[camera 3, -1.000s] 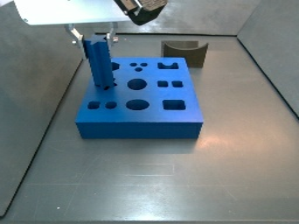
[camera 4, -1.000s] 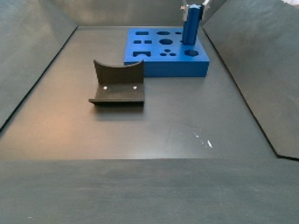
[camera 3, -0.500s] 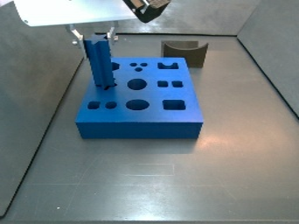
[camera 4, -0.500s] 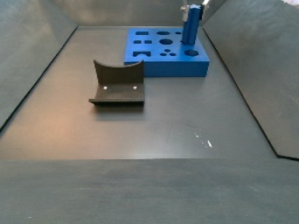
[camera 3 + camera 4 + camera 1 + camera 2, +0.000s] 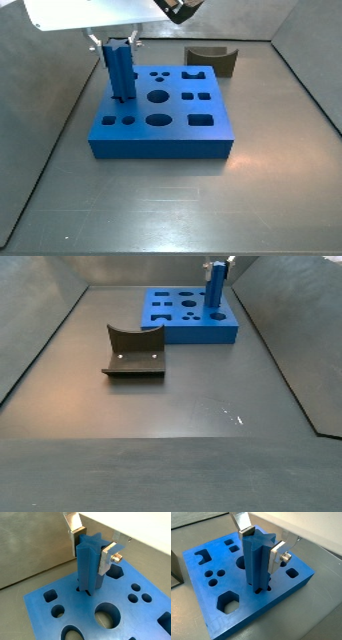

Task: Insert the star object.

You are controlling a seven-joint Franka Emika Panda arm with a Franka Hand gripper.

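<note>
Star object (image 5: 89, 567) stood upright on the blue block (image 5: 218, 587), its lower end resting at the top of the star hole, out of line with it and not seated, near the middle of one block edge. Gripper (image 5: 261, 543) sat directly above the block at the peg's upper end, silver fingers (image 5: 107, 558) flanking the peg on two sides; both wrist views showed them at its faces, apparently clamped on it. Dark olive curved piece (image 5: 134, 352) lay well apart from the block.
</note>
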